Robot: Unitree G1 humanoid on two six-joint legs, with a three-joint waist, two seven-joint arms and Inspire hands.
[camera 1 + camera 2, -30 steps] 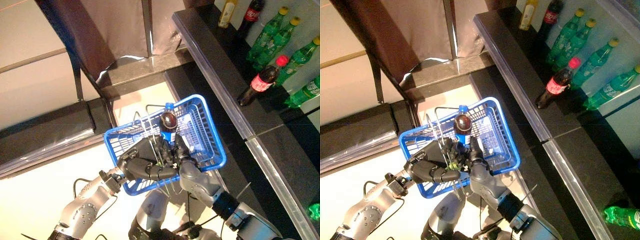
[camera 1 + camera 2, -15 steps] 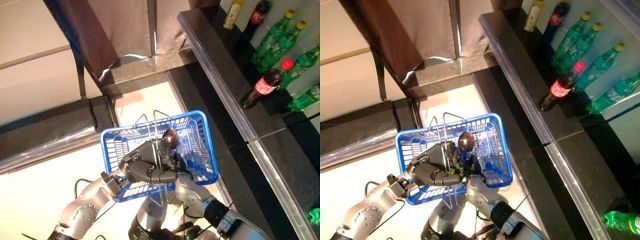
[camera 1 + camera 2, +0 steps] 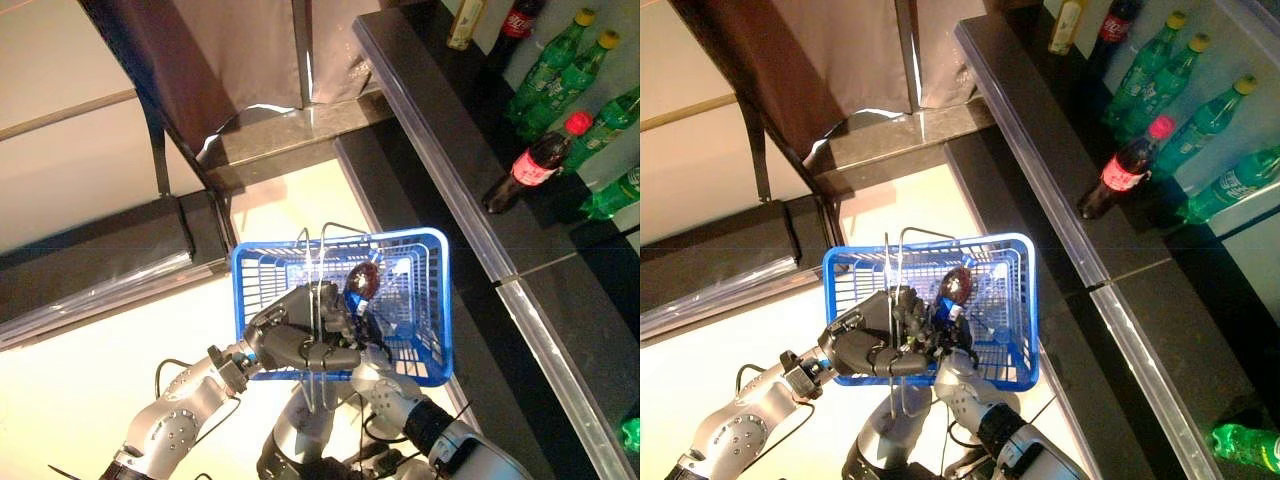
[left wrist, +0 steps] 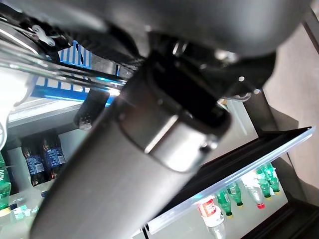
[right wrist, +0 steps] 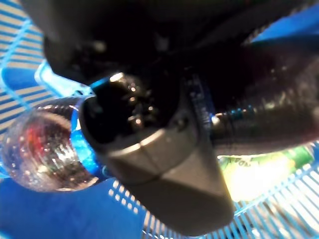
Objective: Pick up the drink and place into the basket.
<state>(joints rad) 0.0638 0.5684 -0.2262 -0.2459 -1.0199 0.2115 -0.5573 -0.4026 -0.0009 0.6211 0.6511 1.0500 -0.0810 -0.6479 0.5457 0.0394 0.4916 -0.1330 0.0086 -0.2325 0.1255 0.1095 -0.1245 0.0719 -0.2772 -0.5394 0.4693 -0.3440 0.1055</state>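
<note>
With the left hand (image 3: pixel 300 345) clenched on the basket (image 3: pixel 425 300) handles, the right hand (image 5: pixel 164 149), grasping the drink (image 3: pixel 362 282), should lower it fully inside before releasing.

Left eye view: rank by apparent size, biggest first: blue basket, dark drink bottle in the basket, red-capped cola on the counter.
1. blue basket, clearly largest.
2. and 3. unsure: the drink bottle is half hidden by the hands and nearer the camera; the red-capped cola shows full length and looks longer.
</note>
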